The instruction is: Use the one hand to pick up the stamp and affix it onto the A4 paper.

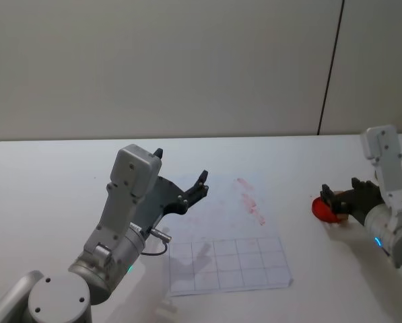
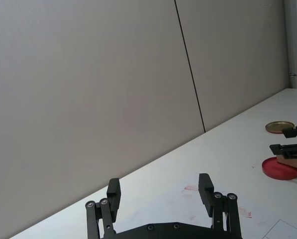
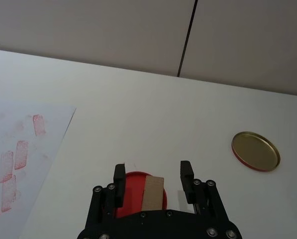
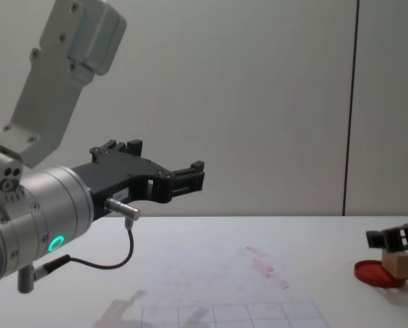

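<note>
The stamp (image 3: 152, 193), a small tan wooden block, stands on the round red ink pad (image 3: 131, 191) at the right of the table. My right gripper (image 3: 152, 166), on the arm with the blue ring, straddles the stamp with its fingers open and a gap on each side. From the chest view the stamp (image 4: 397, 265) sits just below the right gripper (image 4: 385, 239). The A4 paper (image 1: 221, 235) lies flat in the middle, with red marks and a grey grid at its near edge. My left gripper (image 1: 180, 167), on the green-ring arm, hangs open and empty above the paper's left part.
A round gold lid (image 3: 255, 151) lies on the white table beyond the ink pad (image 1: 320, 208). A grey wall with a dark vertical seam stands behind the table. The left arm's bulk rises over the table's near left.
</note>
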